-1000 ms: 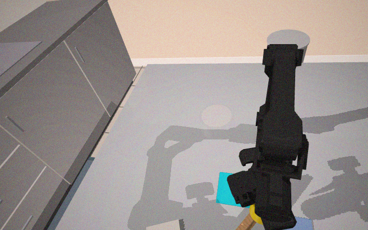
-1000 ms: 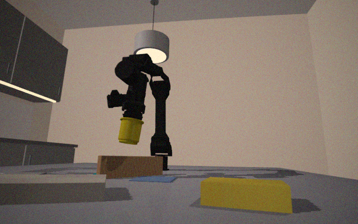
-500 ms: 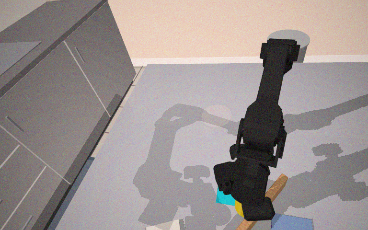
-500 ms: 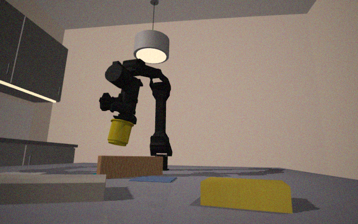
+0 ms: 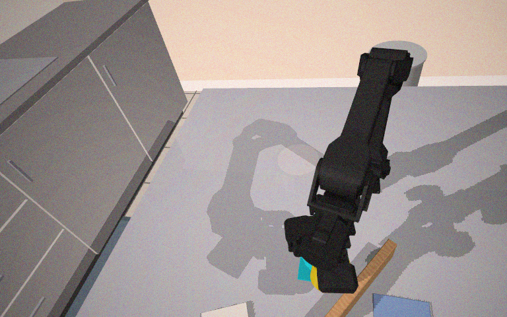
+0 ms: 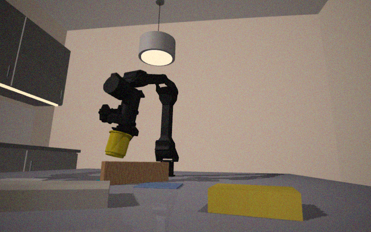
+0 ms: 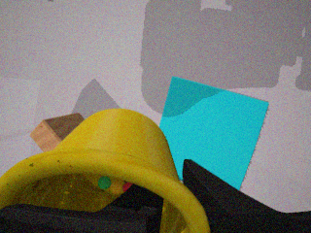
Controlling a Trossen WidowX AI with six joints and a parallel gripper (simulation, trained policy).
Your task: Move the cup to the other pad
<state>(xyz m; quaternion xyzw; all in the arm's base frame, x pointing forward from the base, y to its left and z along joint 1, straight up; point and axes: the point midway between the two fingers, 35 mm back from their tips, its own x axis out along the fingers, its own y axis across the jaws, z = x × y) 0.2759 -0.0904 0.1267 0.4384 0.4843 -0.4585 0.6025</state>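
Hand [image 6: 124,131] clamped on yellow cup [image 5: 314,278] [image 6: 118,144] [image 7: 121,133], tilted, above the desk [image 5: 187,149] [image 6: 186,213]. We should level it, then lower slowly onto the cyan pad [image 5: 304,269] [image 7: 219,131], nearer the cabinet-side edge than the wooden bar [image 5: 364,275] [image 6: 134,172] [image 7: 46,136]. Wrist view shows marbles [image 7: 104,183] inside; exterior hides them.

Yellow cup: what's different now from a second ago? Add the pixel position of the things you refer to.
The gripper [image 7: 173,165] has carried the yellow cup [image 5: 314,278] [image 6: 118,144] [image 7: 121,136] from the blue pad's side toward the cyan pad [image 5: 305,269] [image 7: 219,136], and the cup tilts more. Nothing was newly gripped or released. Wooden bar [image 5: 373,261] [image 6: 134,172] [image 7: 48,138] and both pads: unmoved.
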